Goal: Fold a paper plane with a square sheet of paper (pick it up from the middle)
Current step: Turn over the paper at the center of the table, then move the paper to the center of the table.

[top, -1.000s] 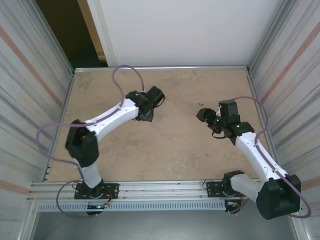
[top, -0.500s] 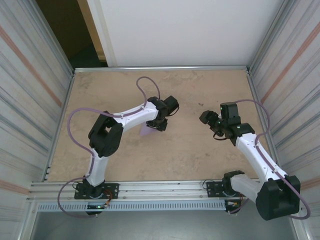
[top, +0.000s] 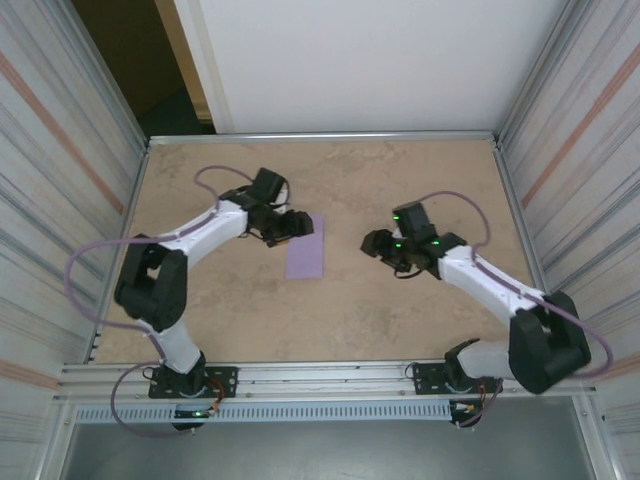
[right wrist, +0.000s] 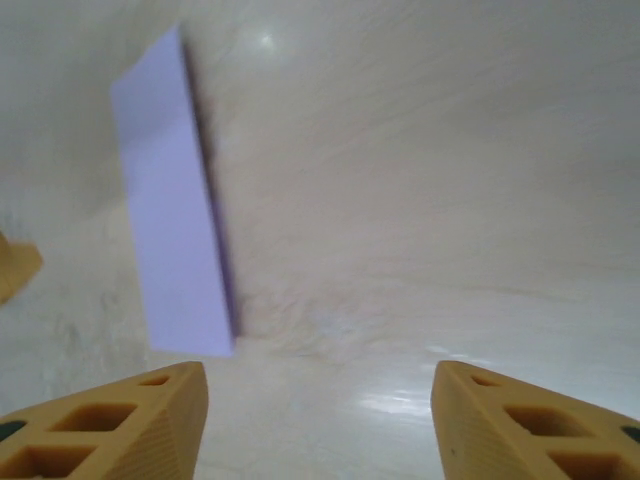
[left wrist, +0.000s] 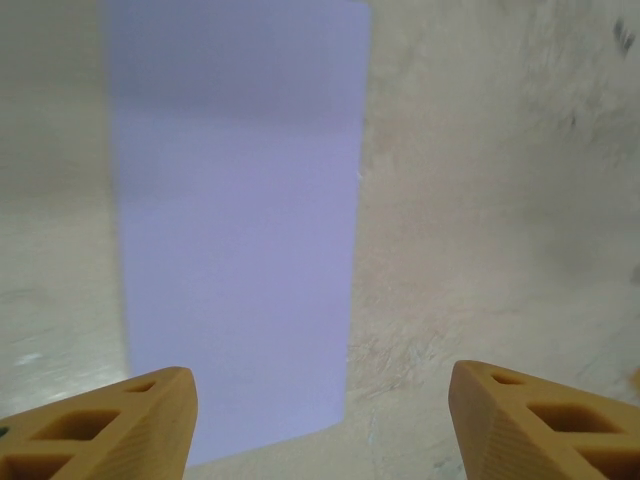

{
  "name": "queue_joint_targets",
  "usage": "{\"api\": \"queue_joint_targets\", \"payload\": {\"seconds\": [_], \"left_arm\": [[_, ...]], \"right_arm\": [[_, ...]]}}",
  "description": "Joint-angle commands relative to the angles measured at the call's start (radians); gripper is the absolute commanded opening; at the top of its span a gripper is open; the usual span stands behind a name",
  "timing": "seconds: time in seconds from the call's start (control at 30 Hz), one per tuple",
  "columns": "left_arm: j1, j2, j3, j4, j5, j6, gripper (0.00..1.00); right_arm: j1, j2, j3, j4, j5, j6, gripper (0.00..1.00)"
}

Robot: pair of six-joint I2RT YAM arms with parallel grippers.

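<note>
Left gripper (top: 288, 226), jaws spread and empty, has just released the paper (top: 306, 247), a folded strip now flat in the middle of the desk (top: 340, 325); right gripper (top: 372, 243), also spread, has closed in beside it, apparently for the next crease.

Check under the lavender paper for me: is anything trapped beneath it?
The lavender paper lies on the tan table, and nothing sticks out past its edges in the top or wrist views. The patch of table directly beneath it is covered, so that part cannot be seen.
</note>
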Motion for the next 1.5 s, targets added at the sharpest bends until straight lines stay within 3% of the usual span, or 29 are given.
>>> {"api": "queue_joint_targets", "payload": {"seconds": [0.0, 0.17, 0.3, 0.57, 0.77, 1.07, 1.17, 1.47], "left_arm": [[0.067, -0.07, -0.117, 0.122, 0.087, -0.099, 0.69], [0.143, -0.134, -0.219, 0.185, 0.133, -0.132, 0.7], [0.145, -0.14, -0.243, 0.208, 0.162, -0.137, 0.7], [0.142, -0.104, -0.259, 0.269, 0.227, -0.154, 0.69], [0.103, -0.042, -0.239, 0.321, 0.287, -0.157, 0.63], [-0.034, 0.094, -0.168, 0.4, 0.359, -0.17, 0.35], [-0.071, 0.149, -0.133, 0.394, 0.364, -0.172, 0.31], [-0.092, 0.247, -0.068, 0.266, 0.27, -0.133, 0.24]], "right_arm": [[0.105, 0.132, 0.098, 0.11, -0.034, 0.036, 0.51], [0.193, 0.343, 0.228, 0.187, -0.095, 0.085, 0.38], [0.205, 0.476, 0.3, 0.218, -0.15, 0.108, 0.29], [0.174, 0.585, 0.314, 0.147, -0.161, 0.068, 0.28], [0.133, 0.578, 0.231, 0.095, -0.192, -0.012, 0.26], [0.04, 0.449, 0.051, 0.04, -0.245, -0.18, 0.24], [0.024, 0.422, 0.033, 0.049, -0.268, -0.186, 0.23], [0.022, 0.416, 0.03, 0.057, -0.271, -0.156, 0.22]]}}
